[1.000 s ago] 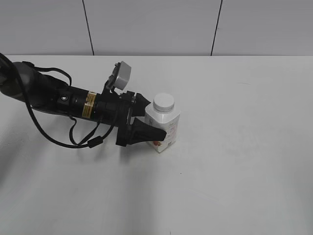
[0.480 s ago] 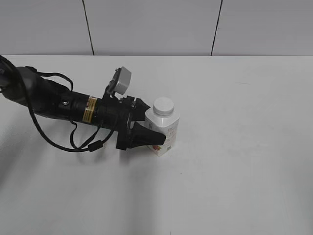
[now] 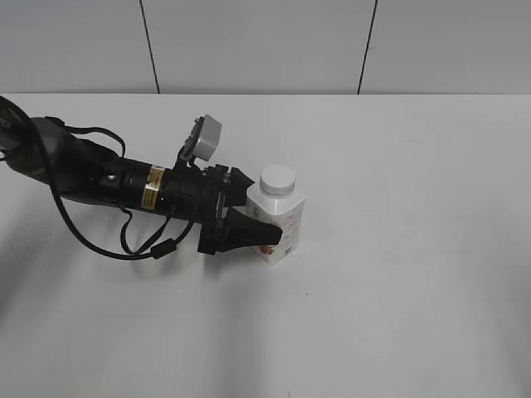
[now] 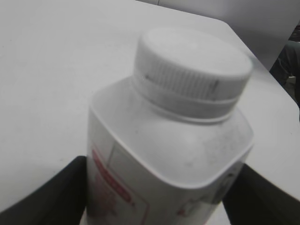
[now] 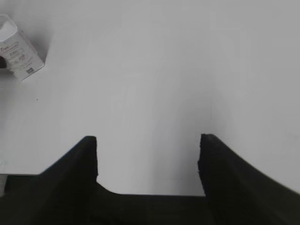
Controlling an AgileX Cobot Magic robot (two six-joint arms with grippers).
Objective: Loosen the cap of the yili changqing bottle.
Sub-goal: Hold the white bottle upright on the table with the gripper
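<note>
Left gripper (image 3: 261,217) clenched on one yili changqing bottle (image 3: 278,217) between its jaws; one cap (image 4: 192,70) on. Right gripper (image 5: 148,154) spread wide, holding nothing.

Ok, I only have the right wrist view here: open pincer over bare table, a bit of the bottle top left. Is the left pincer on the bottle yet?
Observer: Yes. The left pincer is closed on the body of the yili changqing bottle, one finger on each side, below the shoulders.
Operator: Is the cap on?
Observer: It is. The cap sits on the neck, nothing touching it.
Operator: Bottle upright?
Observer: Upright on the table in the exterior view. Your right pincer does not show there at all.
</note>
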